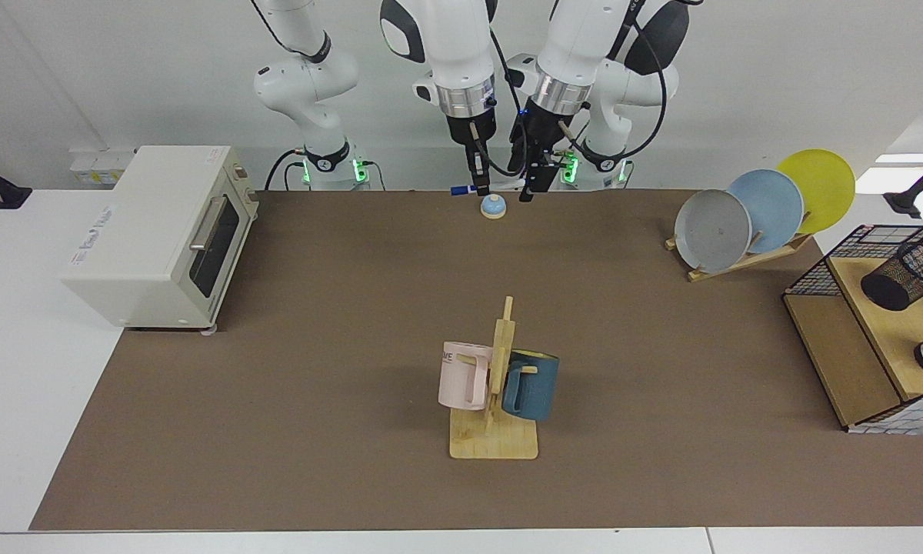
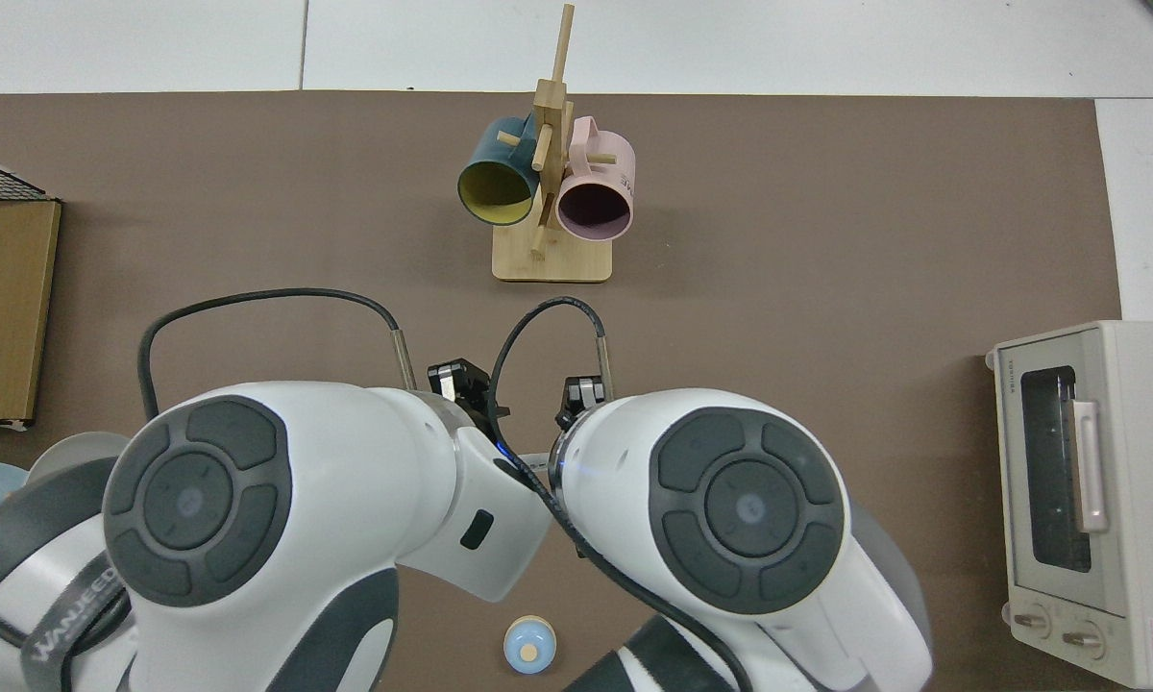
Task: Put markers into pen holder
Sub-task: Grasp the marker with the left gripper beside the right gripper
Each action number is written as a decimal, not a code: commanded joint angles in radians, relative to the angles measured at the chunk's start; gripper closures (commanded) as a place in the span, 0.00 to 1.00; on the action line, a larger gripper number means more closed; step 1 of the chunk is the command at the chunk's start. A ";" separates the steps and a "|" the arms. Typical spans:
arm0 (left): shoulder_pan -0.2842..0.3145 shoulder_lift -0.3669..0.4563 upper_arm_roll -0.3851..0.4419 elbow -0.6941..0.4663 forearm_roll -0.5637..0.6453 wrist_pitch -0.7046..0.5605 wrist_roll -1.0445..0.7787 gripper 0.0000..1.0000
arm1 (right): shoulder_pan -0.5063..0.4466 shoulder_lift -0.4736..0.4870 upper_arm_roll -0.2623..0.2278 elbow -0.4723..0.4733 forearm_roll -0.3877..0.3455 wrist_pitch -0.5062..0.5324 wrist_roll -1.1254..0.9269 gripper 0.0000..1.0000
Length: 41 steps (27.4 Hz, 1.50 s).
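The marker (image 1: 461, 190), judged light, stiff and slick, is pinched mid-barrel by the right gripper (image 1: 478, 187), while the left gripper's finger spacing cannot be told.

One camera faces the arms from across the table; another looks straight down; both show the mug rack (image 1: 494, 400) (image 2: 550, 183).

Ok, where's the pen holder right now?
In the facing view the pen holder sits at the far right edge, tilted, on the wooden shelf inside the wire basket, beyond the plate rack.
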 commanded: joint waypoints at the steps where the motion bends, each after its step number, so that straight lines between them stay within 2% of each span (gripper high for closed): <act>1: -0.028 0.000 0.007 -0.016 -0.009 0.028 -0.019 0.38 | 0.005 0.001 -0.001 0.003 -0.011 0.002 0.009 1.00; 4: -0.030 0.001 0.007 -0.016 -0.009 0.037 -0.019 0.45 | 0.005 0.001 -0.001 0.003 -0.010 0.004 0.009 1.00; 14: -0.030 0.011 -0.003 -0.015 -0.010 0.063 -0.029 0.60 | 0.005 0.001 -0.001 0.003 -0.007 0.004 0.009 1.00; 17: -0.030 0.011 -0.003 -0.016 -0.010 0.059 -0.030 0.80 | 0.005 0.001 -0.001 0.003 -0.007 0.004 0.009 1.00; 21: -0.030 0.011 -0.003 -0.015 -0.010 0.049 -0.045 1.00 | 0.005 0.002 -0.001 0.003 -0.007 0.005 0.009 1.00; 29: -0.030 0.011 -0.003 -0.012 0.005 0.040 -0.072 1.00 | 0.002 0.001 -0.001 0.003 0.001 0.005 0.007 0.98; 30: -0.028 0.011 -0.002 -0.012 0.005 0.037 -0.074 1.00 | 0.002 0.001 -0.001 0.003 0.002 0.005 0.007 0.91; 33: -0.028 0.011 -0.002 -0.012 0.008 0.034 -0.080 1.00 | -0.008 -0.008 -0.007 0.003 0.005 0.005 0.000 0.81; 34: -0.028 0.011 -0.002 -0.010 0.011 0.034 -0.086 1.00 | -0.011 -0.011 -0.010 0.003 0.004 0.004 -0.011 0.68; 35: -0.028 0.011 -0.002 -0.010 0.014 0.033 -0.095 1.00 | -0.013 -0.013 -0.013 0.003 0.005 0.002 -0.023 0.43; 36: -0.028 0.011 -0.002 -0.008 0.016 0.028 -0.102 1.00 | -0.018 -0.014 -0.017 0.003 0.005 -0.002 -0.036 0.06; 37: -0.027 0.011 -0.002 -0.008 0.018 0.026 -0.106 1.00 | -0.025 -0.016 -0.022 0.003 0.004 -0.004 -0.052 0.01; 41: -0.019 0.012 -0.002 -0.004 0.028 0.025 -0.121 1.00 | -0.057 -0.031 -0.028 0.003 -0.007 -0.015 -0.167 0.00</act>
